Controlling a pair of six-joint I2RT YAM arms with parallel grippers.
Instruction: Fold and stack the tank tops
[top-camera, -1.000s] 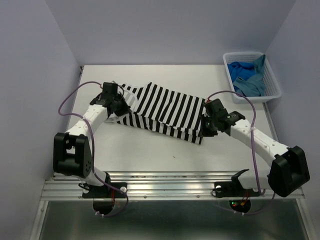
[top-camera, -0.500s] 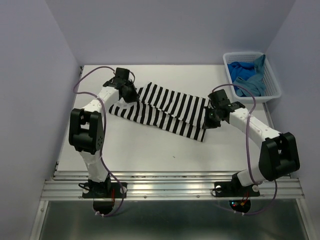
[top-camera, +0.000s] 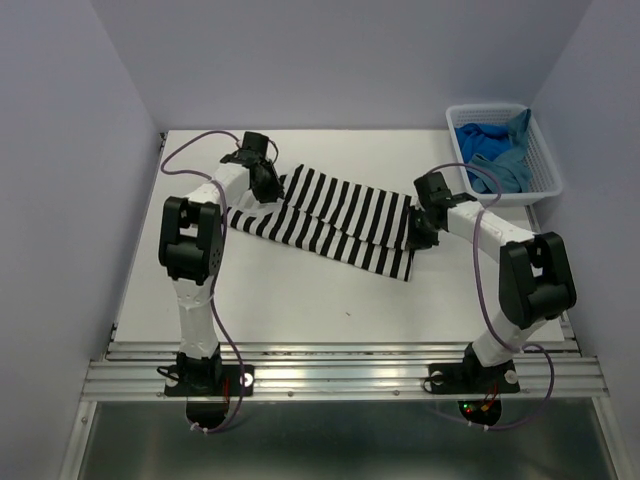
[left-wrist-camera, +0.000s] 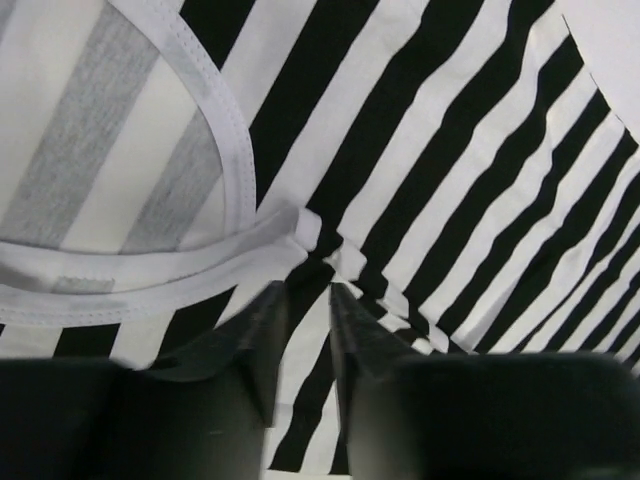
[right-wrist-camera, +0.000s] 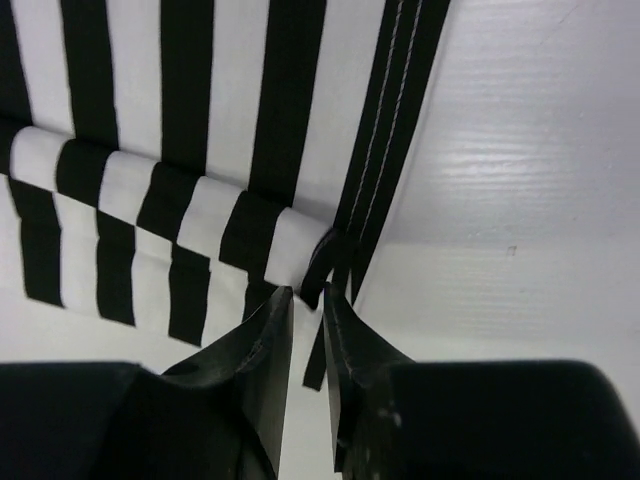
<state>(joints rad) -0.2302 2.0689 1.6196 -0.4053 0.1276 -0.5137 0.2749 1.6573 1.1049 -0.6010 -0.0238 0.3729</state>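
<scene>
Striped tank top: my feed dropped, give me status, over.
Left claw, right claw: jaws slightly parted, tips at the fabric. Striped tank top folded over, flat on table. Blue tops bunched in basket, far right corner.

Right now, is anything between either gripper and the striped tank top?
Nothing visible is in the way. The left gripper and right gripper both sit directly over the striped tank top, fingertips at its fabric, jaws slightly parted.
</scene>
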